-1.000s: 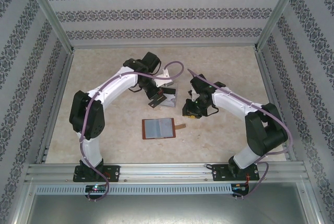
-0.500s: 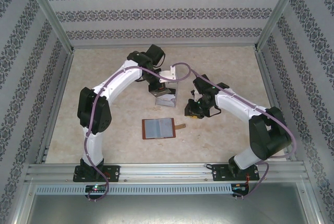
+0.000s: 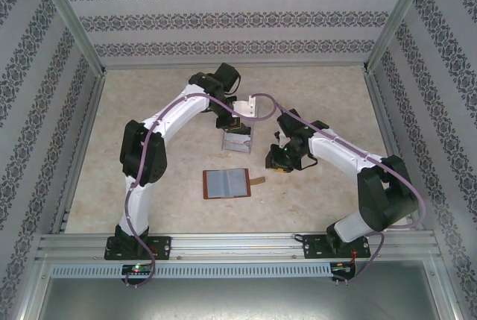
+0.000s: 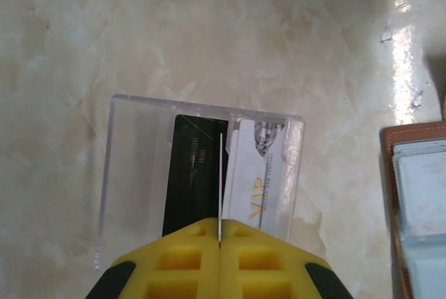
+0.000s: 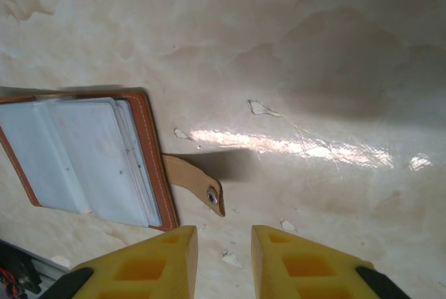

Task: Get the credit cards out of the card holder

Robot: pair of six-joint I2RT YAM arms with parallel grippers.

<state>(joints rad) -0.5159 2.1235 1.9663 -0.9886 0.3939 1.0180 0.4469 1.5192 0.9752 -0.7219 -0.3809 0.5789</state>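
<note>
**Left end effector (image 4: 219, 228) pinching a credit card (image 4: 220, 173) above the clear box (image 4: 132, 173); card holder (image 3: 226, 183) open on the table (image 3: 149, 111).**

Your left end effector's yellow fingers are pressed together on a thin pale credit card, which you see edge-on in the left wrist view, straight over the clear box. Inside that box a black card (image 4: 191, 173) and a white VIP card (image 4: 261, 173) show side by side. In the top view the box sits at 12 o'clock from the card holder, which lies open, grey-blue pockets up, near the middle of the table. Your right end effector (image 5: 223, 236) hangs at about 2 o'clock from the holder, fingers spread with nothing between them. In its wrist view the strap tab (image 5: 195, 180) lies at 11 o'clock of the fingertips, not touching them.
</note>
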